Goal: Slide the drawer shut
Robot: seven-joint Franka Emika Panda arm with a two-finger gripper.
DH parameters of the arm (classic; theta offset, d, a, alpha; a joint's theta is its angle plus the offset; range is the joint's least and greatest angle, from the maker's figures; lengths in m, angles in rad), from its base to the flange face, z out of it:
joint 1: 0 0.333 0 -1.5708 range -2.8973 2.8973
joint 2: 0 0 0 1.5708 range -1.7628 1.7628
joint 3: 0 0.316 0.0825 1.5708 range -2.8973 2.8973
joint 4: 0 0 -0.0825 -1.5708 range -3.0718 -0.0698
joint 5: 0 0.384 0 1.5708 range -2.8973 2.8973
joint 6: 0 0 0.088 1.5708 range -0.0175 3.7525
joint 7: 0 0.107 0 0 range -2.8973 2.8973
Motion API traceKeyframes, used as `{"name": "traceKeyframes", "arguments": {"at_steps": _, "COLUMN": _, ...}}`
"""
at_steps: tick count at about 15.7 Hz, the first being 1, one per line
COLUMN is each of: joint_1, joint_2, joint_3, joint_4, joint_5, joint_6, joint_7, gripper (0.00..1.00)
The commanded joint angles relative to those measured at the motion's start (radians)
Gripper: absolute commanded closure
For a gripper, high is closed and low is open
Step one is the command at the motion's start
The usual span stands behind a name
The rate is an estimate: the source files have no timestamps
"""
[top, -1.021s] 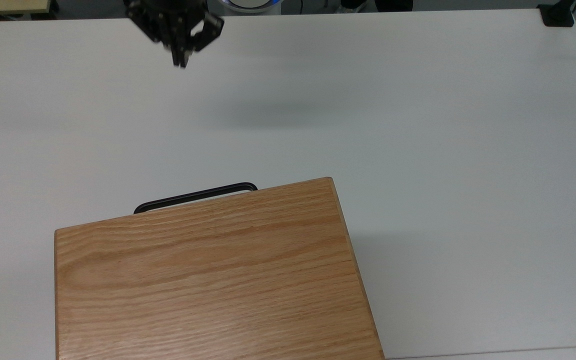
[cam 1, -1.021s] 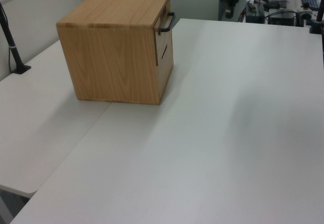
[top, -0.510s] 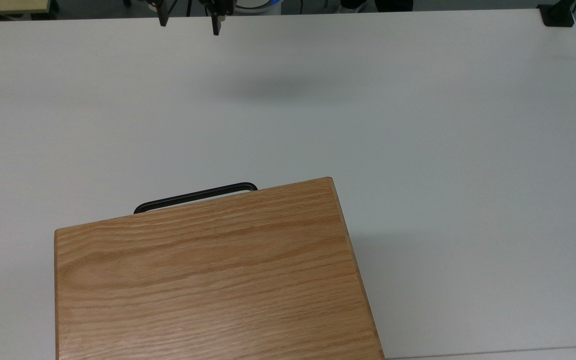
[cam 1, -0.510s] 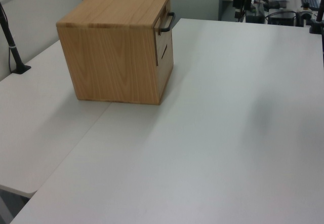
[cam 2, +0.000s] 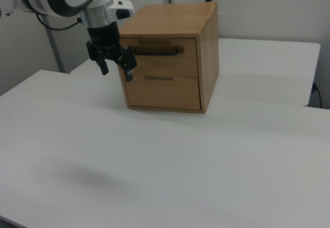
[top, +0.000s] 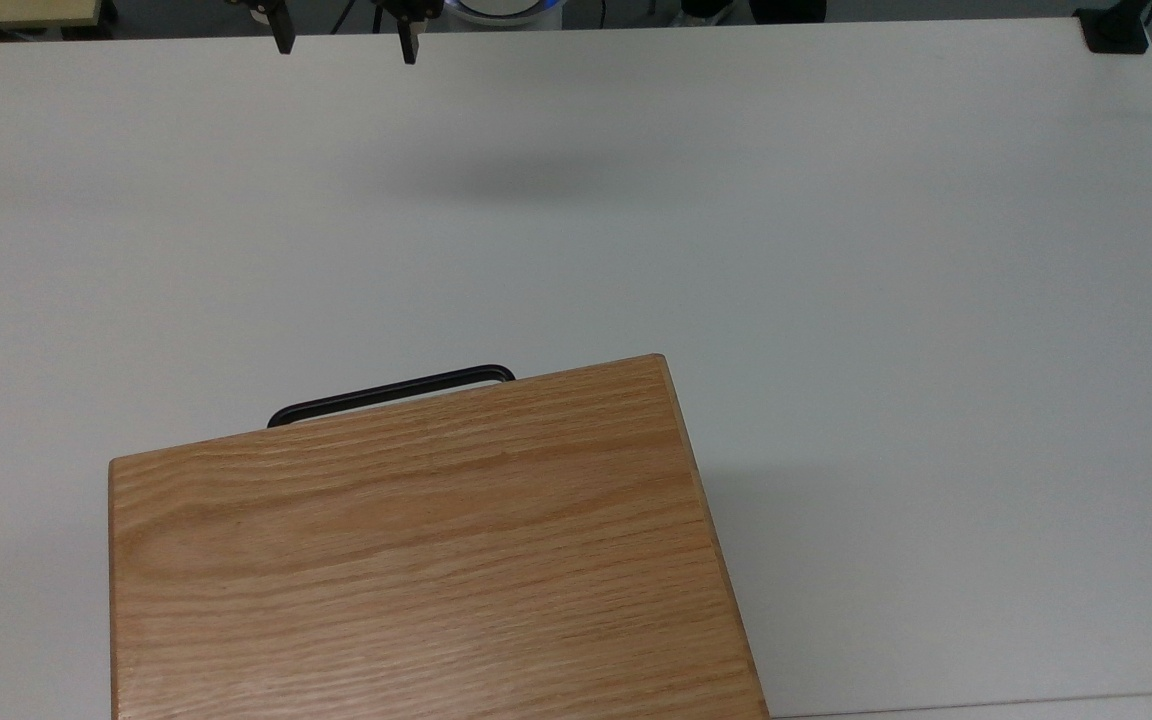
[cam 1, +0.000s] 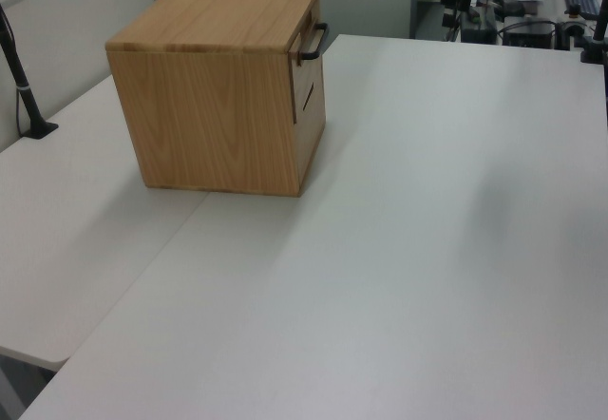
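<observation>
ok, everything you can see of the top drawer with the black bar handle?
The light oak drawer sits in the top slot of the oak cabinet, above a second front with a plain slot. Its flat wooden front lies flush with the cabinet face, so it looks fully closed. A thin black metal bar handle runs horizontally across the front and stands out past the cabinet's top edge in the top view. Nothing touches it: the black two-finger gripper hangs open in the air, apart from it.
</observation>
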Motion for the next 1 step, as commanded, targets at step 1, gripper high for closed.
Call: {"name": "traceKeyframes", "arguments": {"at_steps": 1, "joint_1": 0.003, "joint_2": -0.014, "joint_3": -0.002, "joint_4": -0.029, "joint_5": 0.021, "joint_6": 0.037, "joint_7": -0.029, "gripper": 0.0}}
